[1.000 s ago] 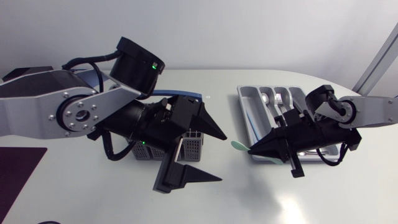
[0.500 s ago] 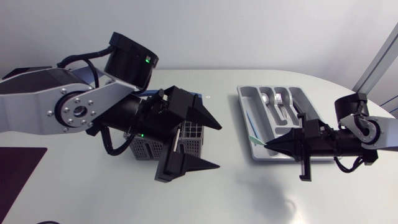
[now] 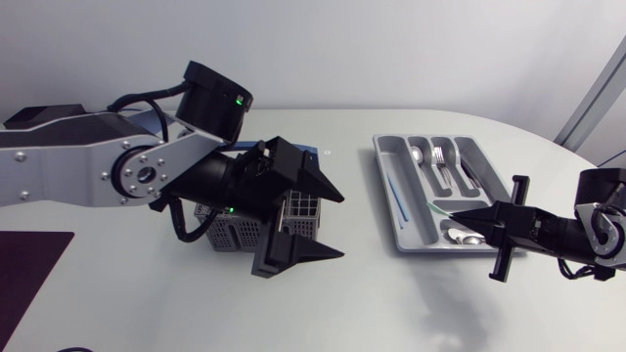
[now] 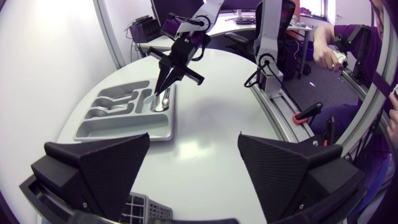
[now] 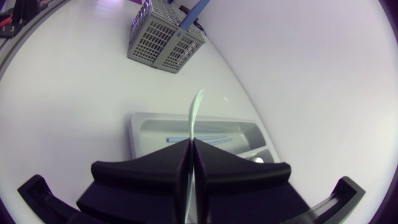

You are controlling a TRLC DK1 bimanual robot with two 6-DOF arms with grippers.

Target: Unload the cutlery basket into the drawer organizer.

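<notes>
While tight on utensil [image 5: 196,102] (right tool [image 5: 190,143]).

The tabletop [image 3: 372,293] is seen in plain white. The basket [image 5: 165,40] is coloured mid grey, its walls patterned with a regular grid of small holes, and a blue handle [image 5: 198,11] is seen rising from it. The organizer [image 4: 118,130] is finished in a lighter, smooth grey; a thin light-blue stick [image 3: 400,196] and shiny silver cutlery [image 3: 440,161] are seen inside it. A pale mint green is shown by the utensil [image 5: 194,115] gripped by the matte black right gripper [image 5: 190,146]. The left gripper [image 3: 342,225] is likewise matte black, carried on a silver-grey arm [image 3: 68,176] with black joints, where a small green light [image 3: 238,99] is lit. A dark purple mat [image 3: 29,264] is seen at the tabletop's left edge.
</notes>
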